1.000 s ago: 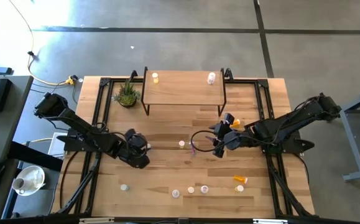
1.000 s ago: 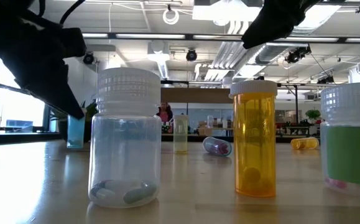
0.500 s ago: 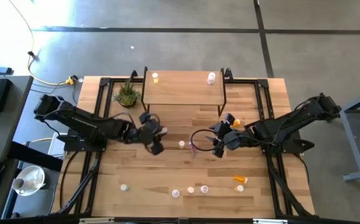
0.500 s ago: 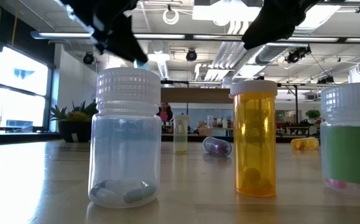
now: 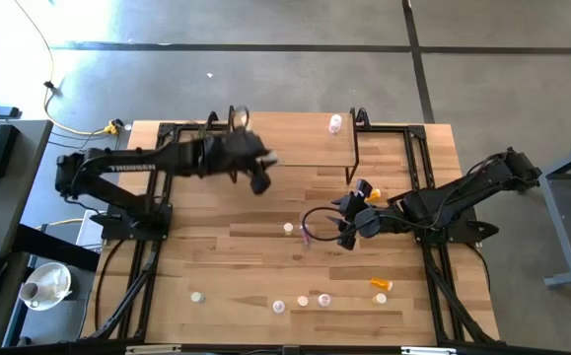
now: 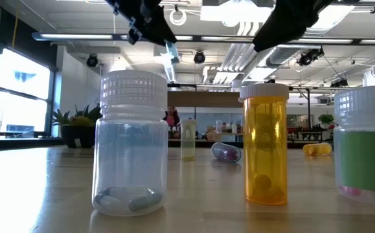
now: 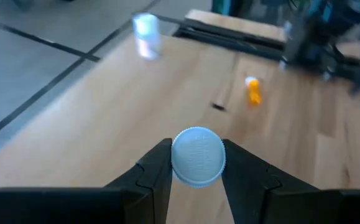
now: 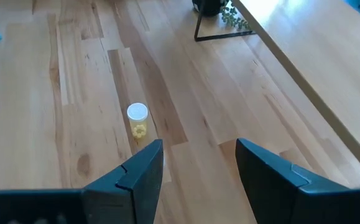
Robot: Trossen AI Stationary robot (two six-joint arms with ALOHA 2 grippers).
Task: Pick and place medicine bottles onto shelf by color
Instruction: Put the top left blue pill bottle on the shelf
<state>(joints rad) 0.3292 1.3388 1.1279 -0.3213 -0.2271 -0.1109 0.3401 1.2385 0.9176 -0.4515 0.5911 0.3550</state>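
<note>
My left gripper hangs over the left part of the shelf, shut on a pale blue medicine bottle whose white cap shows in the left wrist view. A pinkish-white bottle stands on the shelf's far right corner. My right gripper waits open above the table's middle, with a yellow bottle standing on the table beyond its fingers. Near the table's front edge stand several more bottles, among them a clear one and an orange one. My left gripper pinches the pale blue bottle between its two fingers at the cap end, one finger on either side. The cap faces back toward the wrist, and the body points on along the fingers, slanting down. The bottle is lifted clear, high above the table.
A small potted plant stands left of the shelf, partly under my left arm. One orange bottle lies on its side at the near right, another lies by the right arm. A black cable loop hangs at the right gripper.
My left gripper has risen from low over the table's near left and swung toward the far edge and the right, turning as it went, until it stands over the shelf's left part. The pale blue bottle has gone with it, lifted clear of the table.
</note>
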